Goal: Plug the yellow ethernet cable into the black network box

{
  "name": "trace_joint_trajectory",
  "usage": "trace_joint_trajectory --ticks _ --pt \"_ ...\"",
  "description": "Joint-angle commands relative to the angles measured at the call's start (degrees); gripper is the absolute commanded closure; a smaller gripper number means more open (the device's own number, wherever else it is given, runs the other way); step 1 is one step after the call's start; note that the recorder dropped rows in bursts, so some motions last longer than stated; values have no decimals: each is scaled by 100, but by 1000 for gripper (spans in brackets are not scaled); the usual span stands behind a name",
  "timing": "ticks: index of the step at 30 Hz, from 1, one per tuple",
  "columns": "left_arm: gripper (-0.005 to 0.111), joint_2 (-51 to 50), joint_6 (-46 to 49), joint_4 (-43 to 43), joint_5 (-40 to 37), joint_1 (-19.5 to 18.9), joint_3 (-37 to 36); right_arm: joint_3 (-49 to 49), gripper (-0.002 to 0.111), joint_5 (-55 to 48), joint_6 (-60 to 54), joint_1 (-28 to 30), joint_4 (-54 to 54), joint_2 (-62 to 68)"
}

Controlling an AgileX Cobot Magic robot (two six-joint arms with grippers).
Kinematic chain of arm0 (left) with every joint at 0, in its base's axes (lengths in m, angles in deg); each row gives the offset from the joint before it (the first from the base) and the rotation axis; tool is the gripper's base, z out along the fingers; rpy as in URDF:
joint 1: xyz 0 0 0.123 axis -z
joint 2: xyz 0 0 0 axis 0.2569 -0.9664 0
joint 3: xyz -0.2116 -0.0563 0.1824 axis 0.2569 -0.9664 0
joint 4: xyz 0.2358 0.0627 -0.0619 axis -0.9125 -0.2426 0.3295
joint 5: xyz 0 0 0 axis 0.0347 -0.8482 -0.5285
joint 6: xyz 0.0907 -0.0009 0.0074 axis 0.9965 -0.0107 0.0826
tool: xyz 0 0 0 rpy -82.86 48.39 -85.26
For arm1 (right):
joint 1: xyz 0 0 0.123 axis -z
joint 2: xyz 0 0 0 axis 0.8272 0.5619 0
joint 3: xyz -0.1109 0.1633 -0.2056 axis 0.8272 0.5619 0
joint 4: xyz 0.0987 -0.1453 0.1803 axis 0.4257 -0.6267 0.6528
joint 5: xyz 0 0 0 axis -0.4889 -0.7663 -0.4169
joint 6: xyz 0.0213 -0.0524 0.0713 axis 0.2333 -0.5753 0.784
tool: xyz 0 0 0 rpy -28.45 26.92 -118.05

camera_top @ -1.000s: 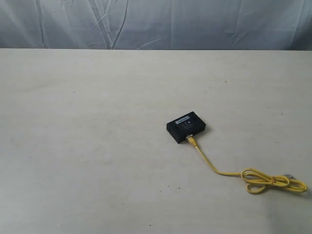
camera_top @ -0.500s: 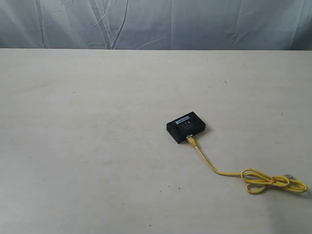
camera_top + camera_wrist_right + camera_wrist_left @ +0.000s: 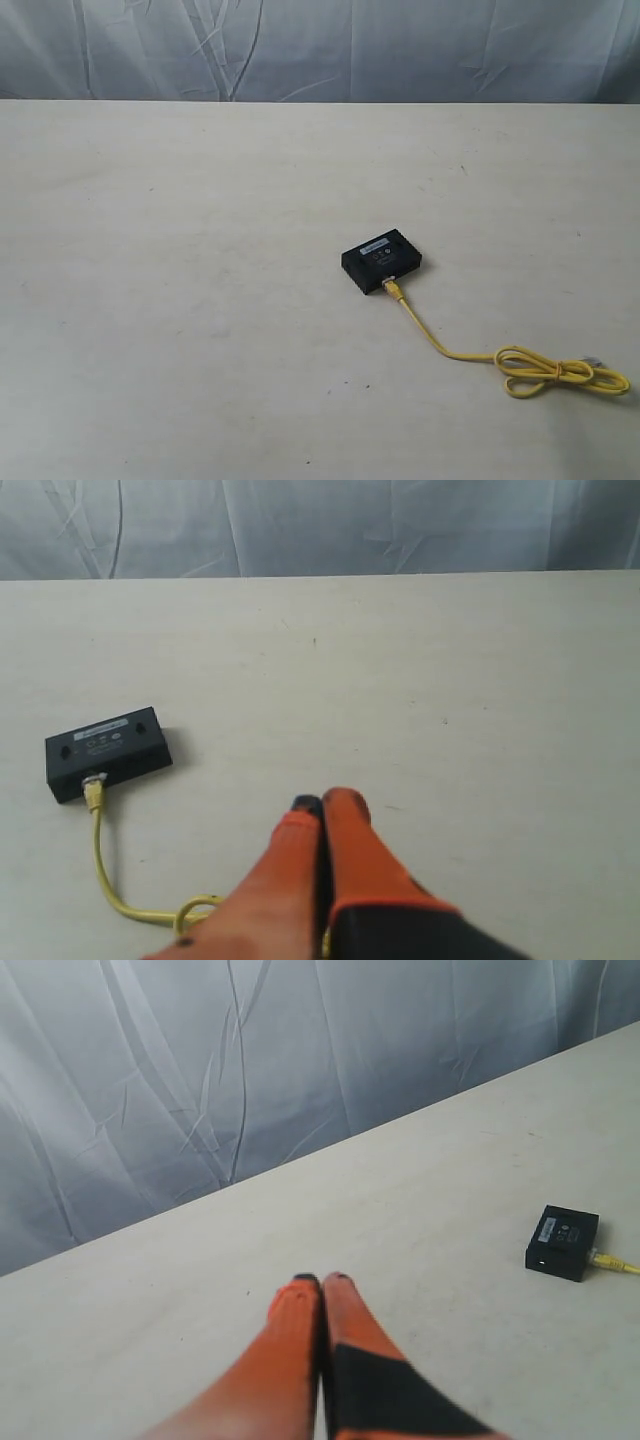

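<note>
Both sets of jaws were pressed together on nothing, the left gripper (image 3: 320, 1280) well apart from the black network box (image 3: 381, 261) and the right gripper (image 3: 322, 802) nearer it, which suggested the plugging was done. One clear plug of the yellow ethernet cable (image 3: 440, 345) sat in the box's side, the thin glossy cord trailing away into a loose coil. The box was flat, matte and rectangular, with a pale label strip, and it rested on the pale, faintly speckled table (image 3: 200, 250).
</note>
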Motion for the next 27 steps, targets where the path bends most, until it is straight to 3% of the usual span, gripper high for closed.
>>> trace_joint_trajectory --ticks 1,25,27 --pt "107 34 -20 0 42 -2 -23 40 109 245 0 24 -52 -32" --pt "107 34 3 0 42 -2 -23 40 109 245 0 24 -52 -32" --pt "107 86 32 -302 3 -66 -64 40 109 245 0 24 -52 -32"
